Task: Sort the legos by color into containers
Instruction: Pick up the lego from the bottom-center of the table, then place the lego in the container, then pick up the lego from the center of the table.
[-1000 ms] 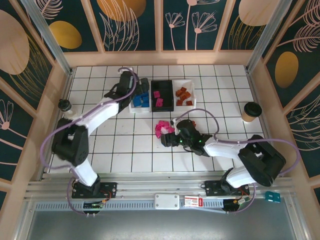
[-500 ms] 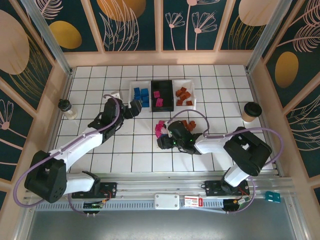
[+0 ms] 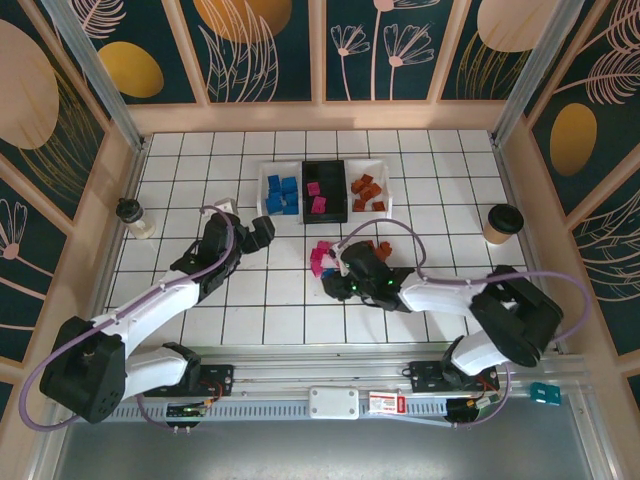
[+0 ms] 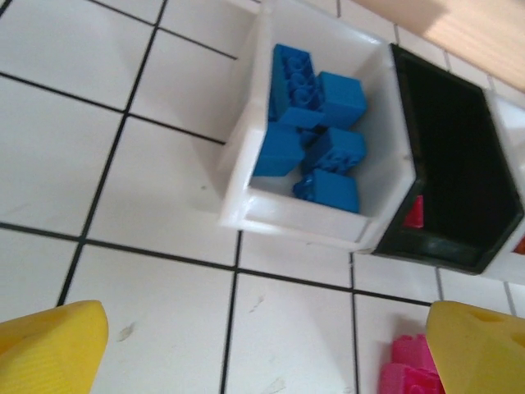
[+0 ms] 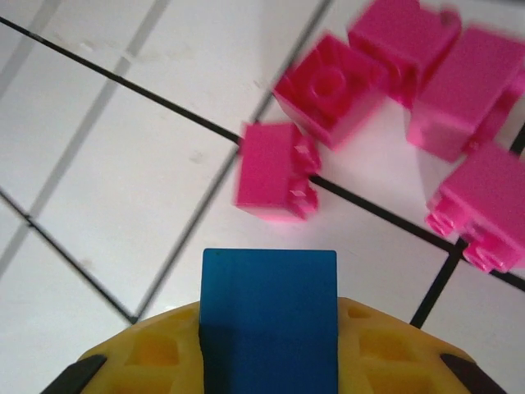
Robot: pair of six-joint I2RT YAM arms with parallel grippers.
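The right gripper point(image 5: 271, 349) is clamped on a blue brick point(image 5: 269, 287). Its yellow fingers point(image 5: 156, 349) press the brick's two sides, and the brick's flat face is turned to the wrist camera. Just beyond lies a cluster of pink bricks point(image 5: 385, 90), loose on the white tiled bench point(image 5: 98, 180). One small pink brick point(image 5: 275, 172) lies slightly apart from the cluster, closest to the gripper.

From above, this gripper point(image 3: 333, 285) sits on the near side of the black bin point(image 3: 333, 178), with the pink cluster point(image 3: 322, 258) between them. A few orange-brown bricks point(image 3: 378, 247) lie just right of the cluster, also nearer than the black bin.

The left gripper point(image 4: 262, 353) hangs with its jaws spread wide and nothing between them, its yellow fingertips point(image 4: 49, 349) in the lower corners of its wrist view. From above it point(image 3: 262, 232) is near and left of the black bin.

A white bin point(image 4: 238, 197) touches the black bin's left side and holds a pile of blue bricks point(image 4: 316, 135). The black bin holds two pink bricks point(image 3: 316, 197). The other white bin point(image 3: 385, 170), against the black bin's right side, holds orange-brown bricks point(image 3: 367, 188).

A lidded paper cup point(image 3: 502, 223) stands well right of the black bin. A red-and-white label point(image 3: 385, 403) sits on the near rail, its print too small to read.
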